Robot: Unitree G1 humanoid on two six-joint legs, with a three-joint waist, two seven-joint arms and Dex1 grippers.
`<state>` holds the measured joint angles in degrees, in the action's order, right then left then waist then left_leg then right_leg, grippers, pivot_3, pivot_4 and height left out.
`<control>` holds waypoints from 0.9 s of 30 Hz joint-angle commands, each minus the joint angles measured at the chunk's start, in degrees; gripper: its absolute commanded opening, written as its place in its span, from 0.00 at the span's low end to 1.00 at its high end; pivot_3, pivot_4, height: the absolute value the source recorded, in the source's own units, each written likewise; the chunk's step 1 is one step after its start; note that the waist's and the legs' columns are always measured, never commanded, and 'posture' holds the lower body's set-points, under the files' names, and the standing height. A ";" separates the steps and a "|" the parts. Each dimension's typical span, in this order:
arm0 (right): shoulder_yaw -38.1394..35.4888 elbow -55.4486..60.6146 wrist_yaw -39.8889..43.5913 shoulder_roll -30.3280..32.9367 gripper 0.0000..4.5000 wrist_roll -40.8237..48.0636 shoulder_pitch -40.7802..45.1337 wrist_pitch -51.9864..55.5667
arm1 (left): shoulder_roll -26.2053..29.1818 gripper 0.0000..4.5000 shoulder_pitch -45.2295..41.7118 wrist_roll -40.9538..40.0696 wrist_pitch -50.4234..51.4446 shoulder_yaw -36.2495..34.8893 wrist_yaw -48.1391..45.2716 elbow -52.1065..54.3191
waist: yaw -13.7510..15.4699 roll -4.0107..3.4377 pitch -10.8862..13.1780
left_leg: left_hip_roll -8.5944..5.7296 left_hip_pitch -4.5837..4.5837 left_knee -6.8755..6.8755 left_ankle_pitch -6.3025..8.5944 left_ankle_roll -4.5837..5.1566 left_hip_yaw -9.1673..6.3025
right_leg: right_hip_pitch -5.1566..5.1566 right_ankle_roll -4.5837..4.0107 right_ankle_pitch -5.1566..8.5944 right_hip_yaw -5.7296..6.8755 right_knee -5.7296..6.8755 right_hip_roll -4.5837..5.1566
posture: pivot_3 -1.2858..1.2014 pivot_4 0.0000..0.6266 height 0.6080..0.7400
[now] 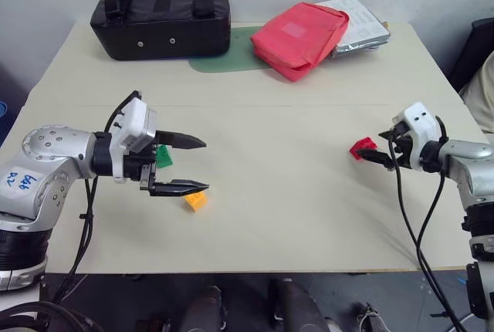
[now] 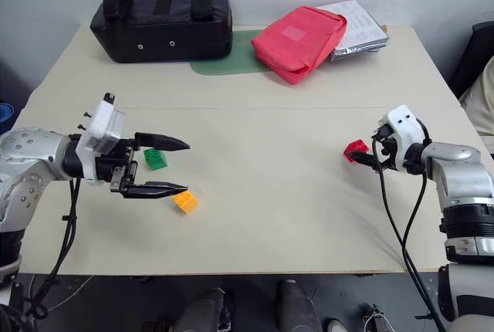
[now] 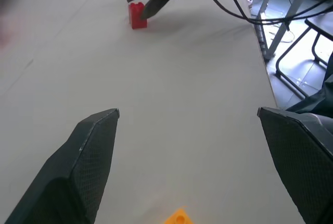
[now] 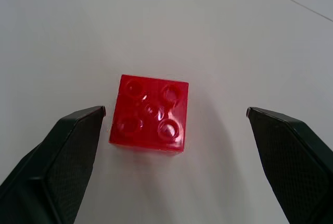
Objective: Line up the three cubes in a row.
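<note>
From here I'd call the job barely started: the three cubes are not in a row yet. The green cube (image 2: 155, 159) and the yellow cube (image 2: 185, 201) sit near each other on the left of the worktop (image 2: 262, 116), the yellow one nearer to me and a little right of the green, while the red cube (image 2: 356, 149) lies well apart on the right side. So what I have left is bringing the red one across, or the other two toward it, and squaring all three into a line. My left gripper (image 2: 182, 167) is spread wide and holds nothing; it hangs above the worktop pointing right, with the green cube just behind its far finger and the yellow cube just beside the tip of its near finger. My right gripper (image 4: 174, 114) is also wide and empty, aimed straight at the red cube: in the right wrist view the cube sits studs-up between the two fingers, closer to one finger (image 4: 67, 151) than the other, and I see no contact with either. I judge the red cube is the one about to be picked, and centring it first would help.
</note>
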<state>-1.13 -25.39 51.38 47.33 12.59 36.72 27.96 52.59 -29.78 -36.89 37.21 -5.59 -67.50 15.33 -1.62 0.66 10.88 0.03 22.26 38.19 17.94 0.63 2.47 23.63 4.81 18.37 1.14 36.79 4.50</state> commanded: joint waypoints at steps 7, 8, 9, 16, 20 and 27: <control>-1.68 -2.55 -0.53 -2.19 0.86 -0.59 1.10 -2.34 | -0.12 1.00 -2.58 -0.81 0.39 -0.24 -0.10 1.16 | 0.06 0.00 0.00 | -0.06 -0.13 -0.02 -0.13 -0.06 -0.02 | -0.02 0.01 -0.01 -0.07 0.23 0.03 | 0.52 0.24 1.00; -1.69 -2.56 -0.62 -2.50 0.80 -0.53 1.08 -2.28 | -0.09 1.00 -2.68 -0.71 0.28 -0.15 -0.25 1.07 | 0.05 0.00 0.00 | -0.05 -0.11 -0.03 -0.13 -0.06 -0.02 | -0.02 0.01 -0.01 -0.07 0.22 0.03 | 0.52 0.24 1.00; -1.62 -2.54 -0.70 -2.86 0.72 -0.48 1.06 -2.19 | -0.07 1.00 -2.74 -0.55 0.08 -0.05 -0.45 0.90 | 0.06 0.00 0.00 | -0.06 -0.10 -0.03 -0.13 -0.06 -0.02 | -0.01 0.01 -0.01 -0.07 0.20 0.04 | 0.52 0.24 1.00; -2.35 -2.09 -1.45 -4.47 0.34 -0.22 0.33 -2.66 | -0.56 1.00 -3.32 0.13 -0.94 1.12 -0.90 0.50 | 0.04 0.00 0.00 | -0.06 -0.09 -0.02 -0.13 -0.06 -0.02 | -0.02 0.01 -0.01 -0.07 0.20 0.03 | 0.52 0.24 1.00; -3.35 0.20 2.15 -3.17 0.34 1.11 -1.09 -4.72 | -0.53 1.00 -2.91 -0.41 -0.74 1.77 -1.73 1.34 | 0.07 0.00 0.00 | -0.06 -0.09 -0.02 -0.12 -0.06 -0.02 | -0.02 0.01 -0.01 -0.06 0.20 0.03 | 0.52 0.24 1.00; -1.27 21.87 22.06 4.13 0.34 7.41 -9.85 -8.57 | 1.25 1.00 0.74 2.42 -4.97 4.36 -6.34 3.30 | 0.16 -0.02 0.01 | -0.05 -0.07 -0.02 -0.11 -0.04 -0.02 | -0.02 0.03 -0.02 -0.06 0.17 0.01 | 0.52 0.24 1.00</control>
<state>-2.60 -9.23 70.06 50.09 18.30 27.90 20.07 53.00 -29.31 -35.72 34.76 -1.13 -72.90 17.51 -1.47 0.64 10.90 -0.02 22.17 38.17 17.83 0.59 2.45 23.60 4.84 18.35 1.07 36.97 4.52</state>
